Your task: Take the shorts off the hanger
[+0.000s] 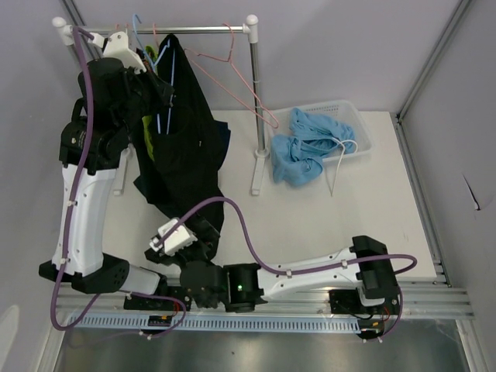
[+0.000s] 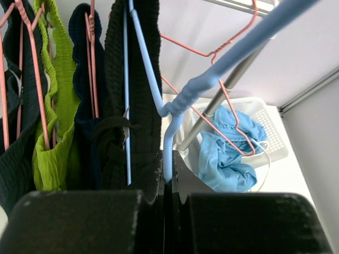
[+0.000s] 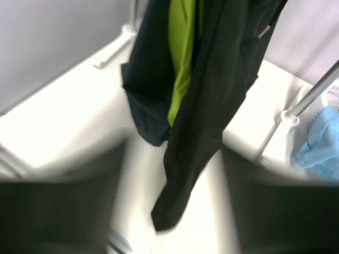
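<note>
– Grey walls (image 1: 349, 46) close in the far side and both flanks; white table (image 1: 333, 225) below; rail (image 1: 194, 30) runs across the far left. Where are the shorts?
– Four pairs hang packed together on the rail: black shorts (image 2: 140, 79), navy shorts (image 2: 85, 74), lime green shorts (image 2: 53, 111), dark blue-green shorts (image 2: 13, 164). The light blue shorts (image 1: 306, 147) lie in the white basket (image 1: 353, 116), right of the rack.
– Jaws?
– Left gripper (image 2: 168, 182) is pinched tight on the blue hanger (image 2: 212, 79), just under its twisted neck. The black pair appears to hang on that hanger. Judgement: the hold steadies the hanger so cloth can be drawn off without the hook swinging. Right gripper (image 3: 174, 190) sits low with its fingers spread wide. A black leg hangs in the gap and no contact shows. That view is blurred.
– Why so low?
– Judgement: the free hem is the easiest hold. A pull down and toward the near edge should slide the waistband off.
– Room to move?
– There is open table on the near side and to the right. It is tight on the left, where neighbouring pairs touch the black one and the pink hangers (image 2: 32, 79) crowd in, so there is a snag risk. The rack post (image 1: 256, 116) stands between the hanging shorts and the basket, so a carry would have to pass it on the near side.
</note>
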Motion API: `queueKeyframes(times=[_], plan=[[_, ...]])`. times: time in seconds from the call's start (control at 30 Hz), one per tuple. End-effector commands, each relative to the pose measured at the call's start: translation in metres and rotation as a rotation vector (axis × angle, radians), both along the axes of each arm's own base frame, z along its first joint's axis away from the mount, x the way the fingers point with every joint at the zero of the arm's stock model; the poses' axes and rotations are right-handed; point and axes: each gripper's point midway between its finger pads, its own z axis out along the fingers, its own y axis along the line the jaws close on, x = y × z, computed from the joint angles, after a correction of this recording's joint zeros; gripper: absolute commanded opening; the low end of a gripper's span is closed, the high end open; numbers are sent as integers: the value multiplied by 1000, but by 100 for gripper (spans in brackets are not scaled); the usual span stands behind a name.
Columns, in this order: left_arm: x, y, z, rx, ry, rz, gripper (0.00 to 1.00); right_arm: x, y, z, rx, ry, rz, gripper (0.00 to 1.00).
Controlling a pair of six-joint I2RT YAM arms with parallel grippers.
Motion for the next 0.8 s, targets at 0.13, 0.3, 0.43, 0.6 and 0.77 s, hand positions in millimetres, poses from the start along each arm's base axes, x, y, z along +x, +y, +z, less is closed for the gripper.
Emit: queueKeyframes(times=[0.13, 0.3, 0.43, 0.6, 0.77], plan=[[-7, 7, 48, -44, -187, 19, 0, -5, -47, 82, 205, -4, -79, 99], [-15, 6, 50, -61, -192, 5, 0, 24, -43, 88, 195, -45, -113, 99], [-19, 4, 52, -71, -196, -11, 0, 47, -34, 87, 207, -50, -129, 100], [-19, -1, 53, -79, -192, -36, 0, 62, -19, 91, 263, -40, -116, 99], [-21, -4, 54, -85, -197, -52, 0, 87, -6, 85, 269, -31, -144, 99]])
